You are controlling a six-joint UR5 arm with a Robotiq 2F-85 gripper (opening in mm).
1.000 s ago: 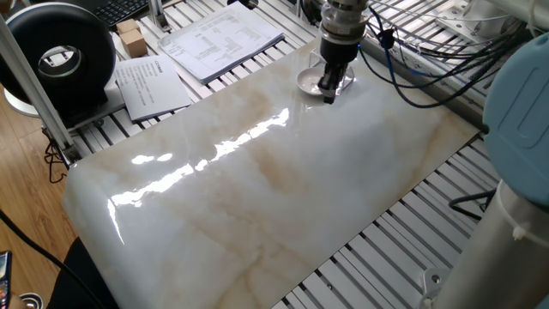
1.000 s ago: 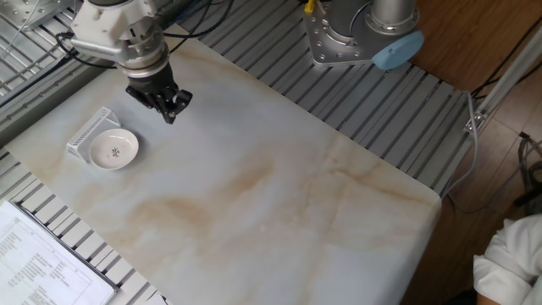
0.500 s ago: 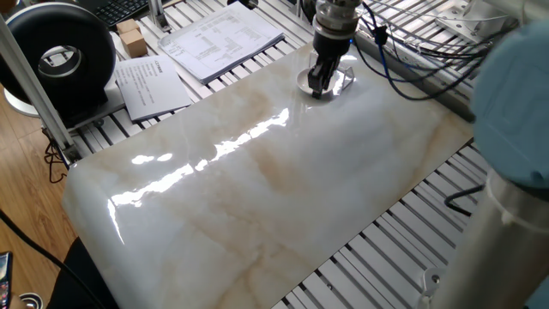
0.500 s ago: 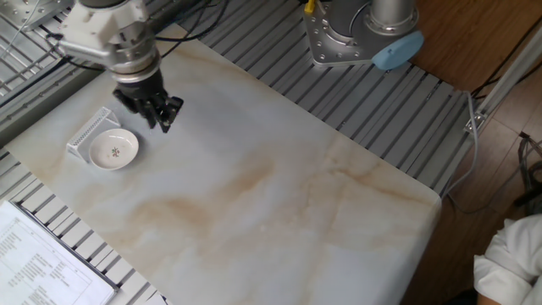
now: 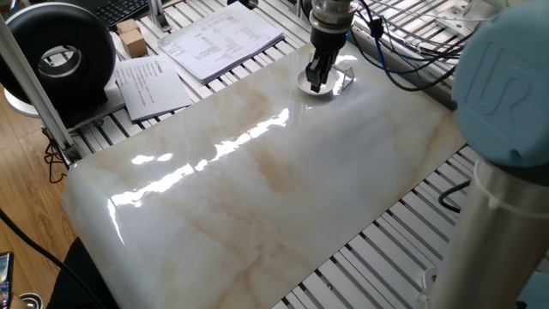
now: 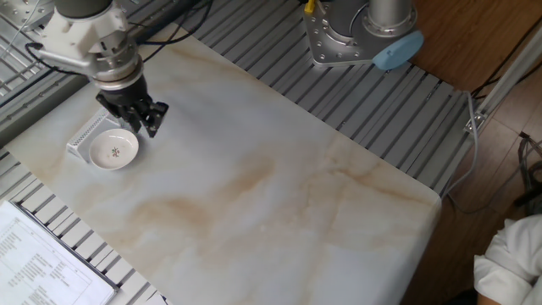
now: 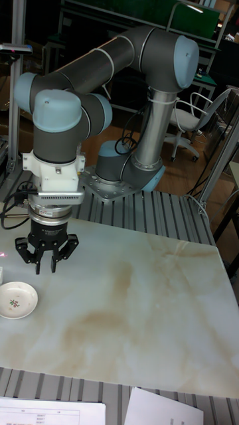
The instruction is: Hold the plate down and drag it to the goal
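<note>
The plate (image 6: 113, 150), a small white dish with a tiny mark in its middle, lies near the far corner of the marble slab and also shows in the tall fixed view (image 7: 16, 299). The goal (image 6: 88, 132), a white perforated frame (image 5: 346, 77), sits right against the plate's far side and glints behind the plate. My gripper (image 6: 144, 129) hangs just beside and above the plate's rim. A narrow gap shows between its black fingertips (image 7: 45, 267), and nothing is in it. In one fixed view the gripper (image 5: 316, 83) covers much of the plate (image 5: 305, 84).
Printed paper sheets (image 5: 225, 39) and a black round device (image 5: 60, 56) lie beyond the slab's edge. The arm's base (image 6: 364, 34) stands at the slab's far side. Cables (image 5: 412, 69) trail behind the gripper.
The gripper has moved across the slab toward the plate, from a hand's width away to right beside its rim. The plate and the goal have not moved.
</note>
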